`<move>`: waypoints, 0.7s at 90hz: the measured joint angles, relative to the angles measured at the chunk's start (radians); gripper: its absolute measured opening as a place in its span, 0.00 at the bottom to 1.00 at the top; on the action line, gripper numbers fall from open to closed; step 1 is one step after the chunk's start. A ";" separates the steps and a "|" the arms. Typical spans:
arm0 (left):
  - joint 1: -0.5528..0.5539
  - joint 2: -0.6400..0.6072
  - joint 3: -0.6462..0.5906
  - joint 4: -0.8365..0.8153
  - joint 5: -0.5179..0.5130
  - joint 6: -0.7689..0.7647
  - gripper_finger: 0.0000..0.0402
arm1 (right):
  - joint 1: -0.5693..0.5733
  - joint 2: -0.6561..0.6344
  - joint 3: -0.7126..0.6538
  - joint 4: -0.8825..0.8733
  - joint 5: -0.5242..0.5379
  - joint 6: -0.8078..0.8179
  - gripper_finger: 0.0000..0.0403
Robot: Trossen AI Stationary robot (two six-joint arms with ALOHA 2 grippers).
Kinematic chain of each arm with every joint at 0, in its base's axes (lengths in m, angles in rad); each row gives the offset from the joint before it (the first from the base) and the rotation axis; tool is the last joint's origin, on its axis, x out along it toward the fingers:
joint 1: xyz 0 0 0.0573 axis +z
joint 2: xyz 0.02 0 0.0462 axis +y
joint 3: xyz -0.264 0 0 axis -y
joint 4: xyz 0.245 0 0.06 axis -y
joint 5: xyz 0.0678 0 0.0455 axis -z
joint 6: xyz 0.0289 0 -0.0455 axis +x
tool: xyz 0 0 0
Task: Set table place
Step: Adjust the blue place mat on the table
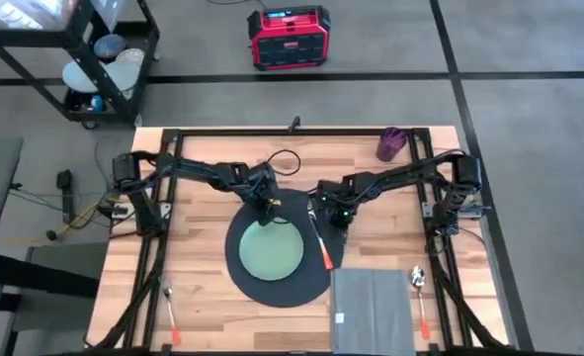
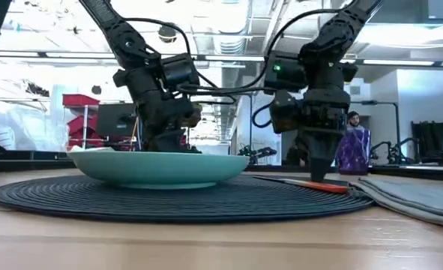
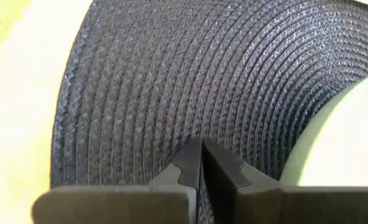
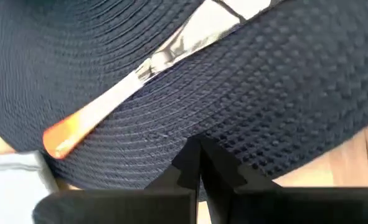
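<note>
A round dark woven placemat [image 1: 272, 292] lies on the light-wood table [image 1: 198, 247], and a pale green plate [image 1: 269, 252] rests on its middle. A knife with an orange handle [image 1: 321, 242] lies on the mat's right part. My left gripper [image 1: 266, 210] is shut and points down at the mat's far part, just beyond the plate's rim [image 3: 352, 143]. My right gripper [image 1: 337, 216] is shut and points down at the mat's far right edge, beside the knife [image 4: 109, 106]. My left gripper has its shut fingertips [image 3: 193, 158] down at the placemat's weave [image 3: 171, 81], coming from above. In the low view the plate [image 2: 157, 166] stands in front of the tips, so I cannot tell whether they touch the mat. My right gripper sets its shut fingertips [image 2: 318, 174] on the placemat close to its far right edge [image 4: 264, 155], from above, pointing down. The mat lies flat on the table.
A folded grey napkin [image 1: 371, 311] lies at the near right, with a spoon [image 1: 419, 292] to its right. A fork [image 1: 171, 314] lies at the near left. A purple cup [image 1: 390, 144] stands at the far right. Black frame rails run along the table's sides.
</note>
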 joint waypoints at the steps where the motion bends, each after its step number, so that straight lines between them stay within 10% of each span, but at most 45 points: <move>1: 0.000 0.000 0.000 0.000 0.000 0.000 0.00 | 0.000 0.000 0.000 0.000 -0.001 0.006 0.00; 63: 0.005 0.001 0.067 -0.009 -0.006 0.029 0.00 | -0.021 0.001 -0.064 0.032 -0.085 0.299 0.00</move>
